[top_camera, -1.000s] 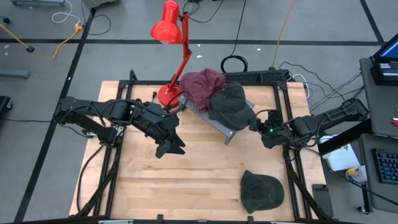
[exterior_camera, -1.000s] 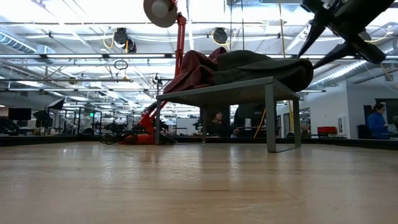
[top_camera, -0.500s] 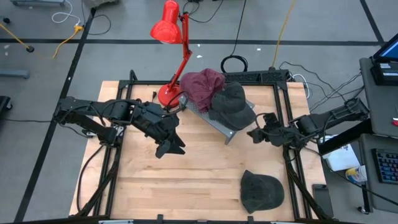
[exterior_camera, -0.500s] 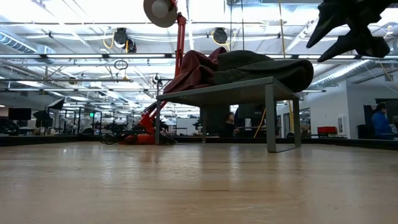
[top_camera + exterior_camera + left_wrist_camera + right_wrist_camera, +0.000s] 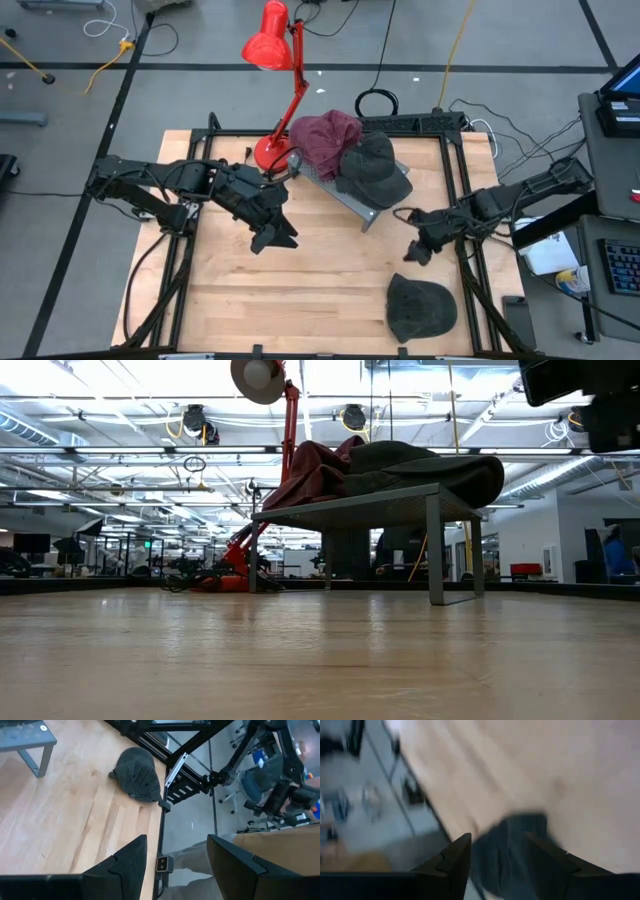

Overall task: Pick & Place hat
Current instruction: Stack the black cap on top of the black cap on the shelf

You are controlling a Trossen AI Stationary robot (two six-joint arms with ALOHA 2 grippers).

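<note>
Right gripper (image 5: 414,247) fingers apart, empty, above table; left gripper (image 5: 272,238) fingers apart, hovering.

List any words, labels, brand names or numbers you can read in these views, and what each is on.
No readable text in any view.
Dark hat on the table: no logo or label visible.
Dark hat and red hat on the grey stand: none visible.
Red lamp: none visible.

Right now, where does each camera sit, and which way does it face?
High: overhead, straight down on table; both arms show.
Low: table height, facing the rack; an arm at top right.
Left wrist: past open left gripper at the dark hat.
Right wrist: right gripper open over that hat, shared with high.
</note>
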